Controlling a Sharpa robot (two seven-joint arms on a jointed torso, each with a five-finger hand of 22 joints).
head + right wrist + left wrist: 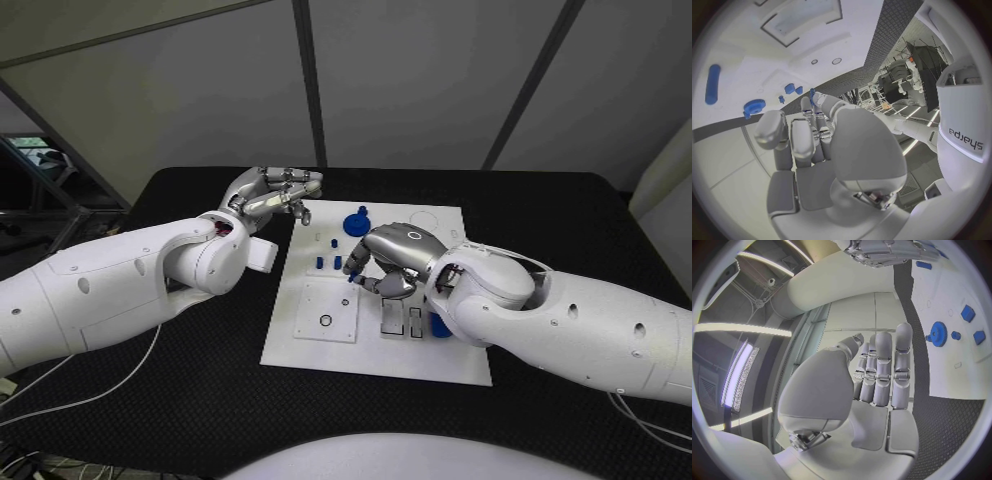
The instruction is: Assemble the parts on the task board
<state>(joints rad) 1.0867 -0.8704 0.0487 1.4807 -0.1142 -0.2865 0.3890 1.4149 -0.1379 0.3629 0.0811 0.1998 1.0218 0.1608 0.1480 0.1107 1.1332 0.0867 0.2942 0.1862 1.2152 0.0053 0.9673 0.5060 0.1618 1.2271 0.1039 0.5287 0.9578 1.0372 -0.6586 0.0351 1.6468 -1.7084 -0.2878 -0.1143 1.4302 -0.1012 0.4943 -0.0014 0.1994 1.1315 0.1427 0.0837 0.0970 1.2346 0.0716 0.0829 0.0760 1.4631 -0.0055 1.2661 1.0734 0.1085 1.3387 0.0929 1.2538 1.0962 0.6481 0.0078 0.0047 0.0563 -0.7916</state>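
Observation:
The white task board (310, 345) lies in the middle of the black table. My right hand (392, 258) hovers over the board's middle and pinches a small blue part (812, 93) at its fingertips. A blue gear (358, 215) stands near the board's far edge, and the left wrist view shows the gear (937, 333) too. Small blue pegs (323, 260) stand just left of the right hand. A long blue part (712, 83) lies on the board. My left hand (274, 195) floats off the board's far left corner, fingers straight (882, 370) and holding nothing.
A square plate with a round hole (327, 310) sits on the board's near left. Dark slots (404, 320) lie under my right wrist, with another blue part (440, 326) beside them. Black table (173, 400) surrounds the board.

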